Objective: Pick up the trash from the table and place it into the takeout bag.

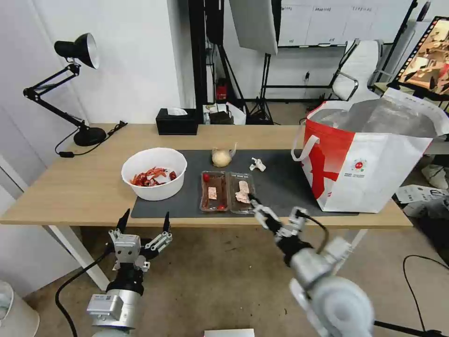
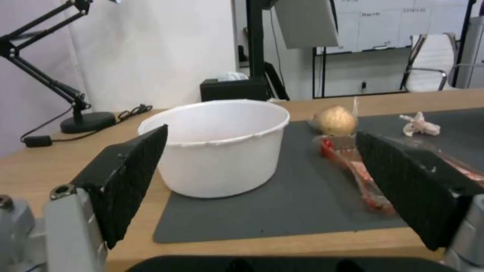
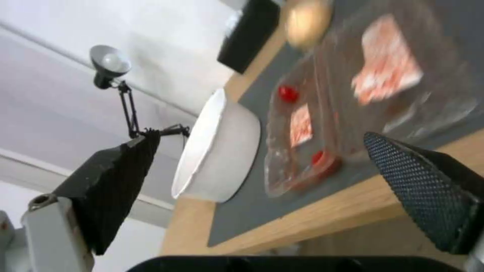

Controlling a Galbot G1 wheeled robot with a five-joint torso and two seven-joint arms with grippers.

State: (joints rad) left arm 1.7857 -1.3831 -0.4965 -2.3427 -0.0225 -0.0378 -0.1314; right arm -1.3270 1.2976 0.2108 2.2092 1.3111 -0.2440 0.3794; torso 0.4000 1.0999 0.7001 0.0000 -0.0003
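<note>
Below the near edge of the table [image 1: 93,187], the left gripper [image 1: 145,223] points forward, nearly level, its two dark fingers [image 2: 126,177] spread wide and holding nothing. Seen between those fingers in the left wrist view, the white bowl [image 2: 222,147] stands just beyond the fingertips, on the corner of the dark grey mat [image 2: 282,204]; the head view shows red shells [image 1: 152,177] inside it.

The right gripper [image 1: 256,206] reaches forward from a tilted, extended arm, and its tips stand at the table's near edge, right at the near end of the clear twin-compartment tray [image 1: 228,191]. Its textured fingers [image 3: 423,181] are spread apart in the right wrist view and grip nothing; whether a tip touches the tray cannot be told. The tray [image 3: 353,98] lies on the mat just ahead of the fingers, with small red pieces in the left compartment and pale scraps in both.

Beyond the tray from the right fingertips lie the yellowish pouch [image 1: 221,157] and, beside it, the small white paper wad [image 1: 257,164], both on the mat and apart from each other. The takeout bag [image 1: 369,159] stands upright and open, well off to the right of the right fingers, its silver lining showing. At the table's far edge sit a black tissue box [image 1: 177,121] and a black desk lamp [image 1: 77,89].
</note>
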